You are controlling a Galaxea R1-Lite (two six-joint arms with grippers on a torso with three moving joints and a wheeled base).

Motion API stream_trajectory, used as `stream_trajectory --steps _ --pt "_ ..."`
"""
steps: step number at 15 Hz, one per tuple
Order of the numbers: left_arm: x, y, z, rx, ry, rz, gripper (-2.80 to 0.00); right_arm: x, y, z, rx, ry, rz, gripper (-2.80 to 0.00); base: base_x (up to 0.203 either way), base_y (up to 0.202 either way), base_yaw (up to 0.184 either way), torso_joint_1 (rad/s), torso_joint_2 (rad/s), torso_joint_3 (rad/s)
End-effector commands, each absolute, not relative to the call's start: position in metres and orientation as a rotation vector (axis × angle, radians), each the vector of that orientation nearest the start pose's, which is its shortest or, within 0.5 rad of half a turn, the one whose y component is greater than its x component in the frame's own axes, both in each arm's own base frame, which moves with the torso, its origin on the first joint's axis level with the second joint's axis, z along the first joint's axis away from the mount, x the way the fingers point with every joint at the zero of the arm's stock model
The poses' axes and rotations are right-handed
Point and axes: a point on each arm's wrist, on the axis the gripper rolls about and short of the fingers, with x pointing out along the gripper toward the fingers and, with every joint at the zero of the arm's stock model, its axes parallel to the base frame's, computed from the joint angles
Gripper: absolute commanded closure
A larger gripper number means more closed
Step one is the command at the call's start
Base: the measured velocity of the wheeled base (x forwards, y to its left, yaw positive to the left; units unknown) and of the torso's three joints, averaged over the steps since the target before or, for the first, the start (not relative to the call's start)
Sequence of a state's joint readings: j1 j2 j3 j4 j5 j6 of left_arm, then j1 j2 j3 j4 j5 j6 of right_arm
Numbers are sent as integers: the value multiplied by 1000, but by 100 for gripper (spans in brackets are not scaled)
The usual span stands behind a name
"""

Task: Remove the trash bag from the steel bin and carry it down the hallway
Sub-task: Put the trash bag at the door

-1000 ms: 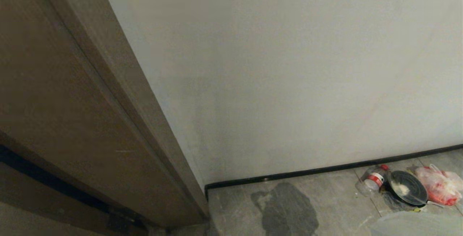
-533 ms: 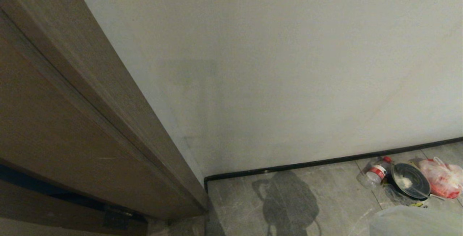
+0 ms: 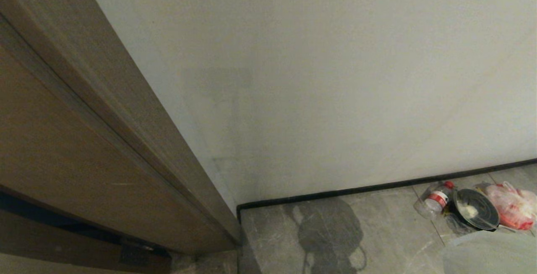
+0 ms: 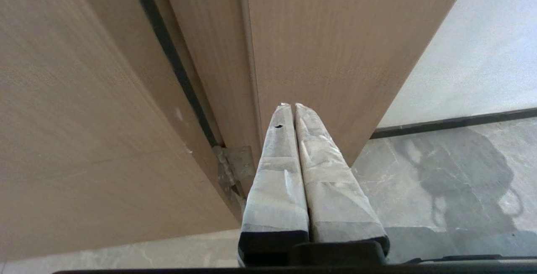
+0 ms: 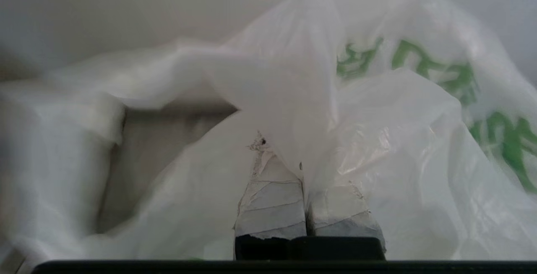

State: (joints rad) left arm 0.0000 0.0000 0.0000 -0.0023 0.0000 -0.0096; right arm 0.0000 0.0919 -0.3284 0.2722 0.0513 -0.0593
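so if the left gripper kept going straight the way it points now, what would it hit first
Most likely the brown wooden door frame: the left gripper, fingers shut and empty, points at its face just beside the hinge. How much gap is left is unclear from the wrist view.
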Motion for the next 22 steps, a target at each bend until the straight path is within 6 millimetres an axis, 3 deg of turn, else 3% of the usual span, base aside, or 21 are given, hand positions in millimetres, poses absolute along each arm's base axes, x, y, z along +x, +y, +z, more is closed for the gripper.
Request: stream_trajectory --steps 1,5,9,14,22 --pt "-23 0 76 -10 -3 0 0 -33 2 161 -56 208 81 0 0 0 0 0 0 0" --pt "-23 0 76 -11 -3 0 0 24 2 197 -111 503 124 0 0 0 0 0 0 0" --pt "-23 0 76 -9 -3 0 0 110 1 203 -171 786 131 0 0 0 0 0 0 0" --pt "-23 0 76 -11 -3 0 0 206 3 178 -372 838 148 0 0 0 0 0 0 0" --pt "-23 0 76 -9 -3 0 0 276 20 116 -516 840 115 0 0 0 0 0 0 0"
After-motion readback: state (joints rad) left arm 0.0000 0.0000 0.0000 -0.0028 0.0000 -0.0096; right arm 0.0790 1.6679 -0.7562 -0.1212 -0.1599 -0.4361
